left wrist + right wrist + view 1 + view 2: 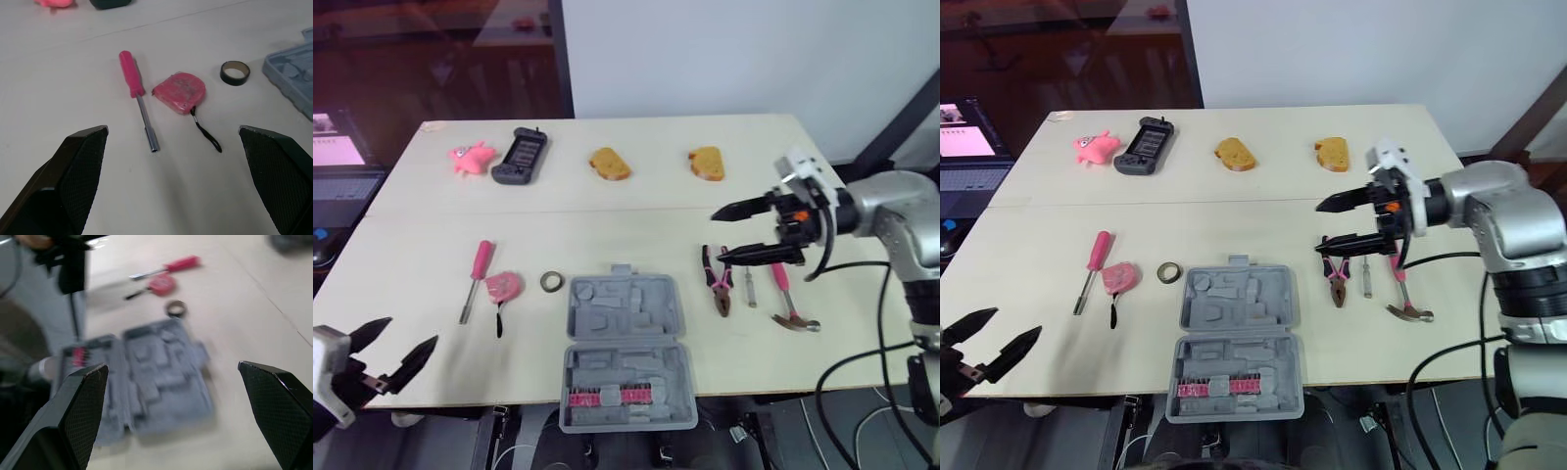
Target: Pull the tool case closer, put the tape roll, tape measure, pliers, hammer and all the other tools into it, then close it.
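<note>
The grey tool case (626, 352) lies open at the table's near edge, pink bits in its front half. Left of it lie the small tape roll (552, 282), the pink tape measure (503, 287) and a pink-handled screwdriver (477, 278). Right of the case lie pink-handled pliers (718, 282), a small metal tool (750, 287) and the hammer (788, 299). My right gripper (744, 233) hovers open above the pliers, holding nothing. Off the table's near left corner, my left gripper (399, 354) is open and empty, facing the tape measure (180, 92) and screwdriver (138, 98).
Along the far side of the table (401, 245) sit a pink toy (471, 157), a black handheld device (520, 156) and two pieces of toast (609, 164) (707, 163). A laptop (337, 176) stands beyond the left edge. Cables hang at the right.
</note>
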Robot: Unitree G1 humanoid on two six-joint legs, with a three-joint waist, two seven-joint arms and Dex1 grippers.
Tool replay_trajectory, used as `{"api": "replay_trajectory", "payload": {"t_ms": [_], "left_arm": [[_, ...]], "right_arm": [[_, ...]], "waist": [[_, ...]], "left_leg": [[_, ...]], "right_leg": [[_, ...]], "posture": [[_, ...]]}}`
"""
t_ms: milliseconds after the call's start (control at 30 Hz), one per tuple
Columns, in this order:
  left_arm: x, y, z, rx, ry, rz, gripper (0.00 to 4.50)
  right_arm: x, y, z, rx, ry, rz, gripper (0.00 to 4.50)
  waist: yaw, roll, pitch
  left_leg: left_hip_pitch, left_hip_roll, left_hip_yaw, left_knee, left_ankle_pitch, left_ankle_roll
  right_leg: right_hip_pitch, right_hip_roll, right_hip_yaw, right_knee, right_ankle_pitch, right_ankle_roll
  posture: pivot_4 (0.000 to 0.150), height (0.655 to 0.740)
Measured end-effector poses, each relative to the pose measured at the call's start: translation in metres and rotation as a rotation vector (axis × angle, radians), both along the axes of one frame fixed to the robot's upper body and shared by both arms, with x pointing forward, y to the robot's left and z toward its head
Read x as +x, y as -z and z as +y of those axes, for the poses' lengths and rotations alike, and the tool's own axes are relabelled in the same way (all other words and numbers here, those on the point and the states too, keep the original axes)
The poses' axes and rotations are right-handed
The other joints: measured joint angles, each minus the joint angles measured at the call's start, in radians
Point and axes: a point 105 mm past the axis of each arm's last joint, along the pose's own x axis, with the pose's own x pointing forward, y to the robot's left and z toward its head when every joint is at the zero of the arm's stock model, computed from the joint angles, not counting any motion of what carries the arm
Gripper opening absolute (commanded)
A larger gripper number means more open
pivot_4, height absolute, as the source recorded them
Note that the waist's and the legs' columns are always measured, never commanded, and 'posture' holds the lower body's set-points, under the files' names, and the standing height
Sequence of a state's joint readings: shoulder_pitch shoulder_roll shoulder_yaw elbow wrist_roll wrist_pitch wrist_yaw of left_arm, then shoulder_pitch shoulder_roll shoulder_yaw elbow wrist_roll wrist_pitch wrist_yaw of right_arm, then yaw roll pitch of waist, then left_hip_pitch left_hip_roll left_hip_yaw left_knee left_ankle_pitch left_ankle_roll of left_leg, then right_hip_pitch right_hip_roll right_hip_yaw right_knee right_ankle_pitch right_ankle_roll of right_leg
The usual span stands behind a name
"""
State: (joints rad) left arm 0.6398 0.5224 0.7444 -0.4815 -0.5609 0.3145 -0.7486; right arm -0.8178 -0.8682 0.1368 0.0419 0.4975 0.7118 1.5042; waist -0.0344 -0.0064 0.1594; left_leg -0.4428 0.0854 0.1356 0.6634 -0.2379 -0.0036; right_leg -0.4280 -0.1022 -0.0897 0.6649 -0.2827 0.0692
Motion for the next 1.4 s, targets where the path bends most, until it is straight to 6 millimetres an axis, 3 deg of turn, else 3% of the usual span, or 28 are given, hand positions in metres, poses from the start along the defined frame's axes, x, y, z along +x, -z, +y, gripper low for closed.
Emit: {"api": "replay_trajectory", "payload": {"t_ms": [133, 267, 400, 633, 867, 967, 1067, 1133, 1300, 1400], "left_arm": [[-0.001, -0.006, -0.031, -0.007, 0.002, -0.029, 4.50], [0.001, -0.003, -0.058, -0.015, 0.040, -0.005, 4.50], [0.009, -0.001, -0.066, 0.000, 0.045, 0.013, 4.50], [0.050, -0.009, -0.068, 0.109, 0.195, 0.089, 4.50], [0.101, -0.018, -0.089, 0.176, 0.567, 0.202, 4.50], [0.118, -0.012, -0.097, 0.211, 0.693, 0.257, 4.50], [0.136, -0.003, -0.103, 0.258, 0.786, 0.307, 3.61], [0.146, 0.005, -0.105, 0.302, 0.836, 0.333, 2.65], [0.163, 0.028, -0.109, 0.368, 0.916, 0.393, 2.65], [0.168, 0.031, -0.112, 0.385, 0.944, 0.395, 2.65]], "right_arm": [[-0.002, -0.002, 0.031, -0.017, -0.125, -0.032, 4.48], [-0.003, -0.010, 0.048, 0.004, -0.168, -0.120, 4.48], [-0.001, -0.014, 0.057, 0.001, -0.138, -0.197, 4.48], [-0.006, -0.011, 0.058, 0.008, -0.079, -0.197, 4.48], [-0.023, -0.007, 0.051, 0.009, -0.014, -0.127, 4.48], [-0.026, -0.005, 0.047, 0.019, 0.045, -0.127, 4.48], [-0.027, -0.003, 0.043, 0.023, 0.099, -0.130, 4.50], [-0.028, -0.001, 0.041, 0.024, 0.128, -0.127, 4.50], [-0.032, 0.001, 0.038, 0.036, 0.178, -0.123, 4.50], [-0.033, 0.001, 0.037, 0.045, 0.195, -0.116, 4.50]], "waist": [[0.003, -0.001, 0.000], [0.013, -0.001, 0.000], [0.020, -0.001, 0.000], [0.021, -0.001, 0.000], [0.024, -0.001, 0.001], [0.022, -0.001, 0.001], [0.024, -0.001, 0.001], [0.024, -0.001, 0.001], [0.024, -0.002, 0.001], [0.024, -0.002, 0.001]], "left_leg": [[0.000, -0.001, 0.000, 0.002, 0.000, 0.001], [0.000, -0.002, 0.000, 0.002, 0.000, 0.001], [0.000, -0.002, 0.000, 0.002, 0.000, 0.000], [-0.001, -0.002, 0.000, 0.002, 0.000, 0.000], [-0.001, -0.001, 0.000, 0.001, 0.002, -0.002], [-0.001, -0.002, 0.001, 0.000, 0.001, -0.002], [-0.002, -0.001, 0.004, 0.000, 0.002, -0.002], [-0.002, -0.001, 0.004, 0.000, 0.002, -0.002], [-0.002, -0.001, 0.004, 0.001, 0.002, -0.002], [-0.003, -0.001, 0.004, 0.001, 0.002, -0.002]], "right_leg": [[0.003, 0.000, 0.000, 0.000, 0.000, 0.000], [0.004, 0.001, 0.000, 0.000, 0.000, 0.000], [0.003, 0.003, 0.000, 0.001, 0.000, 0.000], [0.004, 0.004, 0.000, 0.001, 0.002, 0.003], [0.003, 0.005, -0.001, 0.001, 0.002, 0.003], [0.002, 0.005, -0.001, 0.001, 0.002, 0.003], [0.002, 0.007, -0.001, 0.002, 0.002, 0.003], [0.002, 0.007, 0.000, 0.002, 0.003, 0.003], [0.001, 0.007, 0.000, 0.002, 0.003, 0.003], [0.001, 0.007, 0.000, 0.002, 0.003, 0.003]], "posture": [[0.150, 0.7188], [0.150, 0.7188], [0.150, 0.7188], [0.150, 0.7188], [0.150, 0.7188], [0.150, 0.7188], [0.150, 0.7188], [0.150, 0.7188], [0.150, 0.7188], [0.150, 0.7188]]}}
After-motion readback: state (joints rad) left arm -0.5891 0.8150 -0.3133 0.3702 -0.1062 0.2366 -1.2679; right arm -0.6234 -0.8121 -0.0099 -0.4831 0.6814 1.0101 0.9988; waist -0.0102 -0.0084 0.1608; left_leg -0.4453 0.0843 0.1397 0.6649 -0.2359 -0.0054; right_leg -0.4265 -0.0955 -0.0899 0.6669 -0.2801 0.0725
